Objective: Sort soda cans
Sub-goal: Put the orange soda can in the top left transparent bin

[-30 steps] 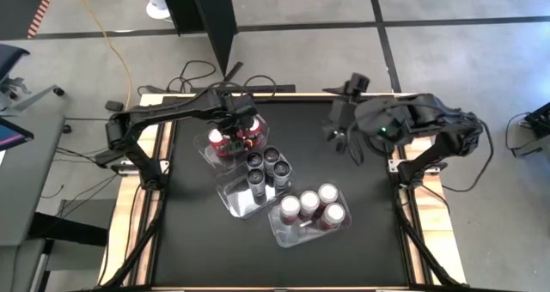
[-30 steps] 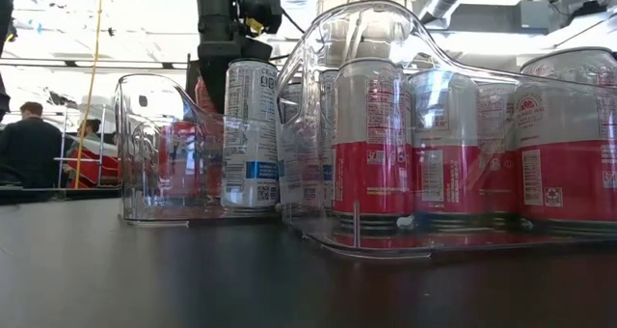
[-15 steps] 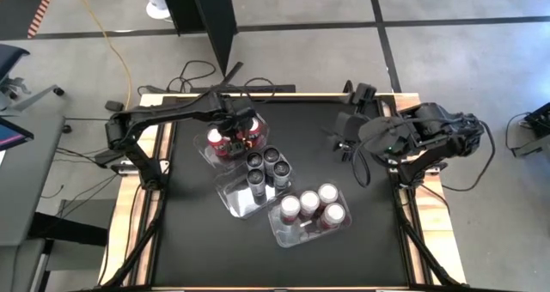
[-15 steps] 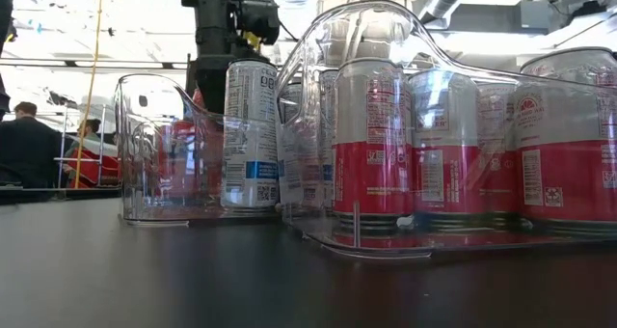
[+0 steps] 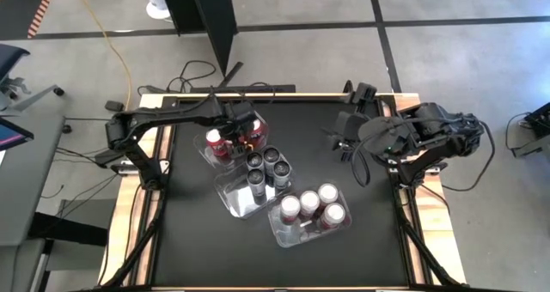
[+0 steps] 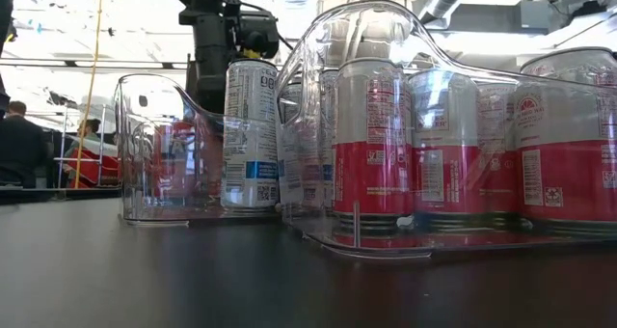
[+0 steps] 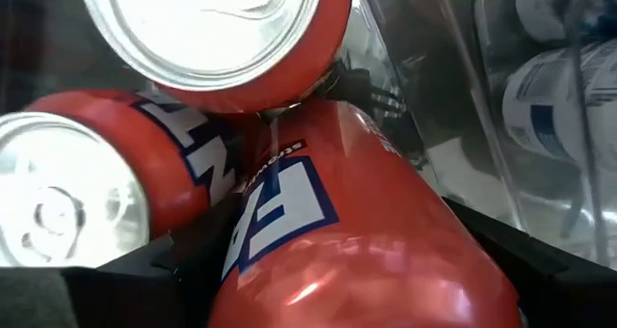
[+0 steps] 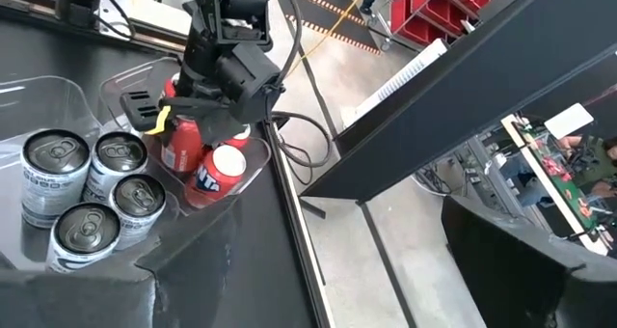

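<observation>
Left gripper (image 5: pixel 243 130) lowering a red soda can (image 7: pixel 357 241) into the red-can tub (image 5: pixel 210 150)

Your right gripper (image 5: pixel 337 142) has pulled back from the tub, empty and spread wide; the left still clasps its can among the other reds, so release comes next.

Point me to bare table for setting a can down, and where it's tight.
Free: the black table left of the white-red cans' tub, and the strip between the tubs and the right gripper. Tight: the red-can tub, where the left gripper grips a red can.
</observation>
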`<action>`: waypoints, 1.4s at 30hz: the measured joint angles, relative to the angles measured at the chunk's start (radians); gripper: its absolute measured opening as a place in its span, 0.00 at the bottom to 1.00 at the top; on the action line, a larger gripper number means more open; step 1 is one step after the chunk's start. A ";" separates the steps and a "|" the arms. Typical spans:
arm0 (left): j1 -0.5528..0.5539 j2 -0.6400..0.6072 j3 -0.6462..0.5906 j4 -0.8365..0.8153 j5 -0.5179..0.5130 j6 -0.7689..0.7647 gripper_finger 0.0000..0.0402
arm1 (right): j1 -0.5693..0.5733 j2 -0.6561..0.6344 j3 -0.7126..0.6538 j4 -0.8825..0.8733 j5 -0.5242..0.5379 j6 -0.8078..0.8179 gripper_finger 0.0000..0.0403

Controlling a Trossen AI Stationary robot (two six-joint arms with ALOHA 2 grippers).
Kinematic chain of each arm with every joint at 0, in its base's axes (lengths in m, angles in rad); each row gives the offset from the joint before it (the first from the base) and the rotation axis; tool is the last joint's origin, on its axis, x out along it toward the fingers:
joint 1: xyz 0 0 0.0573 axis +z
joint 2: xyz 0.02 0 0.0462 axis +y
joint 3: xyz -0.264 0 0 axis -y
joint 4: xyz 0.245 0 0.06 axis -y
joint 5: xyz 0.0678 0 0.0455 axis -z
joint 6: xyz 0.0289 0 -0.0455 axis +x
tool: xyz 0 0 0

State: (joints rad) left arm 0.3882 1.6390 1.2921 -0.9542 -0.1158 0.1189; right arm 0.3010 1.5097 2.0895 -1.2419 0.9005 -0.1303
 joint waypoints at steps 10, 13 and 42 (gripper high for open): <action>0.000 0.000 -0.037 0.037 0.000 -0.004 0.74 | 0.000 0.000 0.000 0.000 0.000 0.017 0.92; 0.000 0.000 -0.037 0.048 0.000 -0.004 0.74 | 0.000 0.000 0.000 0.000 0.000 0.026 0.92; 0.000 -0.003 0.006 0.042 -0.001 0.013 0.85 | 0.000 0.000 0.000 -0.019 -0.004 0.055 0.92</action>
State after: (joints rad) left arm 0.3882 1.6360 1.2985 -0.9119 -0.1169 0.1314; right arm 0.3012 1.5097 2.0895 -1.2606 0.8967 -0.0757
